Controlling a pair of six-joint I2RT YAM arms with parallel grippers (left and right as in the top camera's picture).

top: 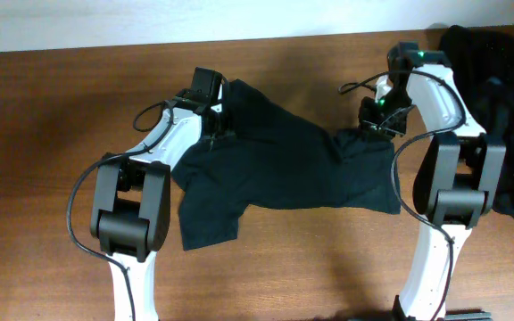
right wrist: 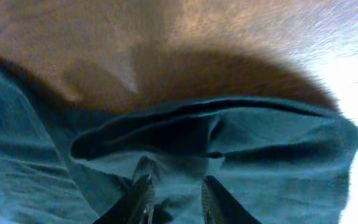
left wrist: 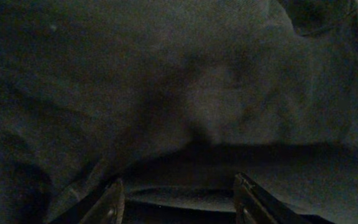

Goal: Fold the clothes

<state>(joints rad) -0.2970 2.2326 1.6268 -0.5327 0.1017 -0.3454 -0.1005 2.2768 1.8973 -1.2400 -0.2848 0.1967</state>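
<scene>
table (top: 52,134): black T-shirt (top: 284,169) lies rumpled mid-table, between both arms
T-shirt: pull the far edge taut before folding, imo
left gripper (left wrist: 178,186): jaws wide apart over the cloth
right gripper (right wrist: 176,180): fold sits between its jaws, can't tell if it's pinched, so bite deep

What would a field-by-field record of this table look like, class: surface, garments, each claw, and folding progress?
surface: brown wooden table
main garment: black T-shirt, lying crumpled between the two arms
other garments: heap of black clothes at the table's far right corner
left claw: on the T-shirt's far left part, fingers apart with fabric between them, grip unclear
right claw: at the T-shirt's far right edge, fingers narrowly apart around a fold, grip unclear
folding: T-shirt not yet folded
</scene>
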